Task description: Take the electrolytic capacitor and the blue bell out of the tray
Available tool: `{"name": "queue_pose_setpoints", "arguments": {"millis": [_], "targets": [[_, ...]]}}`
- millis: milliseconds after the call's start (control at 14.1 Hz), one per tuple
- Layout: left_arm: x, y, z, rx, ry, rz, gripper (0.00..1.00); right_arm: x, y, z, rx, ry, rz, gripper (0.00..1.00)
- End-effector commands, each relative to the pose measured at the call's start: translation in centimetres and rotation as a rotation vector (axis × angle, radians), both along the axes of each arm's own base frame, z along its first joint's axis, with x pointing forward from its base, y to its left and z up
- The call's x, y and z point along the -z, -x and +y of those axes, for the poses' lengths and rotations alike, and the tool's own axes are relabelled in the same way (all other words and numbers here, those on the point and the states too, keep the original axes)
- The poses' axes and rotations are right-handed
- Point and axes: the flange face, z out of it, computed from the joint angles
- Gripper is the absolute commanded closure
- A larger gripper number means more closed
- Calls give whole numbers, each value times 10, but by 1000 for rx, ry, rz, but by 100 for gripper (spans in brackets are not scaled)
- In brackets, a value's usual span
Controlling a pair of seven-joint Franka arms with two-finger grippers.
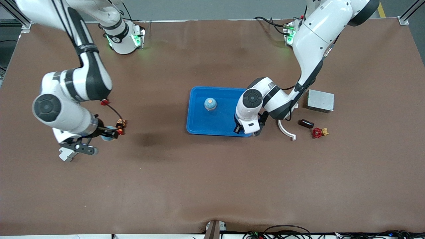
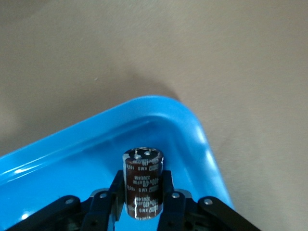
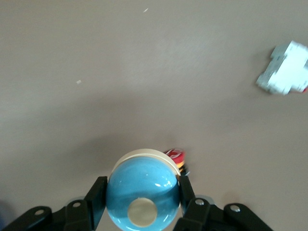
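My right gripper [image 1: 108,134] is shut on a blue bell [image 3: 142,199] with a cream button, held high above the bare table toward the right arm's end; the bell also shows in the front view [image 1: 106,136]. My left gripper [image 1: 244,129] is shut on a dark brown capacitor [image 2: 143,183], held upright over the corner of the blue tray [image 1: 199,127] nearest the front camera at the left arm's end. The tray's rim also shows in the left wrist view [image 2: 192,127]. A second blue bell [image 1: 210,104] stands in the tray.
A small red and orange part [image 1: 120,125] lies beside the held bell. A white block [image 3: 284,74] lies near it. Toward the left arm's end lie a metal box [image 1: 320,100], a brown cylinder [image 1: 305,123], a red valve [image 1: 318,132] and a white curved piece [image 1: 286,130].
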Motion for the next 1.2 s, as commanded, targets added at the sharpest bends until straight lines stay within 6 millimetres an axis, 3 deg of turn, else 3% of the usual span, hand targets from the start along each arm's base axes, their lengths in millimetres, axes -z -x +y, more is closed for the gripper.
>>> {"name": "queue_pose_setpoints", "arguments": {"millis": [0, 213, 425, 567, 779, 992, 1134], "targets": [[-27, -8, 0, -9, 1, -59, 100, 16, 9, -45, -70, -14, -31, 100], [-70, -15, 7, -18, -19, -93, 100, 39, 17, -74, -86, -23, -31, 100], [-111, -32, 40, -46, -52, -112, 100, 59, 28, -88, -68, -25, -29, 100], [-128, -39, 63, 4, -95, -92, 100, 77, 38, -97, -89, -26, -40, 100], [-146, -51, 110, 60, -145, -46, 100, 99, 52, -122, -104, -26, -65, 100], [-162, -67, 167, 119, -171, -15, 100, 113, 59, -124, -102, -26, -73, 100], [-162, -78, 203, 153, -164, -2, 100, 127, 64, -129, -89, -29, -70, 100]]}}
